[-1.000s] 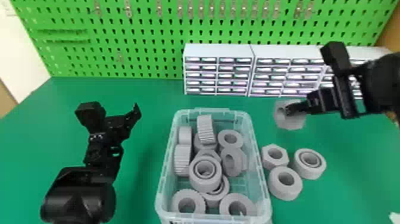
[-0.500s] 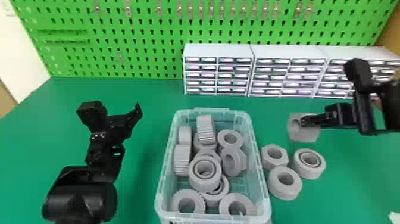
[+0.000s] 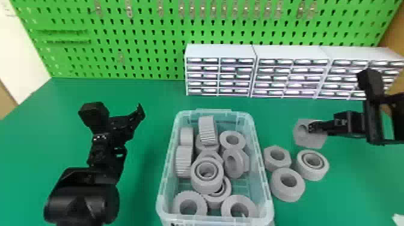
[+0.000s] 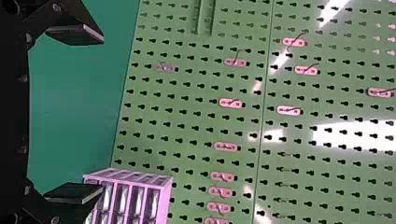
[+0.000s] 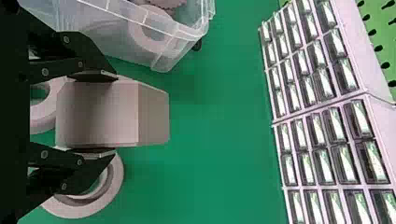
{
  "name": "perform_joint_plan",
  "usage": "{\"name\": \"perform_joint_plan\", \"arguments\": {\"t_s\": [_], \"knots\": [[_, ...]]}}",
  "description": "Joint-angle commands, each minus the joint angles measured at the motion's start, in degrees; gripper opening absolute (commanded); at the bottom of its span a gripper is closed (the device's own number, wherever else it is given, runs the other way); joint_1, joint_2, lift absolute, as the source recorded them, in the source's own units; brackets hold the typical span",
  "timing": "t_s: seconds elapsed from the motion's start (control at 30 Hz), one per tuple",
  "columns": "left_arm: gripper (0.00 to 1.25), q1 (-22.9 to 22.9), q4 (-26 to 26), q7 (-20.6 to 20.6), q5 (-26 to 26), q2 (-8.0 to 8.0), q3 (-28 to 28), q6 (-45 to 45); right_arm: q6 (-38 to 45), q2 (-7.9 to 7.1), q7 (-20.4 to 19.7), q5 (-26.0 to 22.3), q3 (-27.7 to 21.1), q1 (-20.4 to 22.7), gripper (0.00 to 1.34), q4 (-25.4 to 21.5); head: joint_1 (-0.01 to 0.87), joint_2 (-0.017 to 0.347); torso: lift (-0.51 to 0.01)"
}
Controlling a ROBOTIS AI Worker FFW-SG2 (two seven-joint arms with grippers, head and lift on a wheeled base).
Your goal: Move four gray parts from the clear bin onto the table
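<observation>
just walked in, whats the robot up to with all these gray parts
The right gripper holds a gray hexagonal part near three gray parts resting on the green table, beside the clear bin. More gray parts are in the bin. The left gripper is parked open on the bin's other side, holding nothing.

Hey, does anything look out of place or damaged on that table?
Nothing looks plainly spilled or damaged. The gray parts lie jumbled in the clear bin. The one oddity is a white scrap at the near right of the table; I can't tell what it is.
</observation>
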Motion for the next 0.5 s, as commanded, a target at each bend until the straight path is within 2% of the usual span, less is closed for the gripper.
{"name": "perform_joint_plan", "arguments": {"t_s": [0.0,0.13,0.37,0.47], "knots": [[1.09,0.07,0.0,0.0,0.01,-0.03,0.22,0.0,0.28,-0.06,0.0,0.28,-0.22,0.16,0.34,0.02,0.693,0.072,-0.052],[1.09,-0.37,0.0,0.0,0.01,-0.03,0.14,0.0,0.37,0.03,0.0,1.6,-1.36,0.16,0.34,0.2,0.693,0.072,-0.052],[1.09,-0.37,0.08,0.0,0.01,-0.12,-0.13,0.0,-0.86,0.12,0.0,1.16,-4.17,1.65,0.34,0.64,0.693,0.072,-0.052],[1.09,-0.37,0.08,0.0,0.01,-0.12,-0.13,0.0,-2.53,0.21,0.0,-1.04,-6.2,2.36,0.34,2.57,0.693,0.072,-0.052]]}}
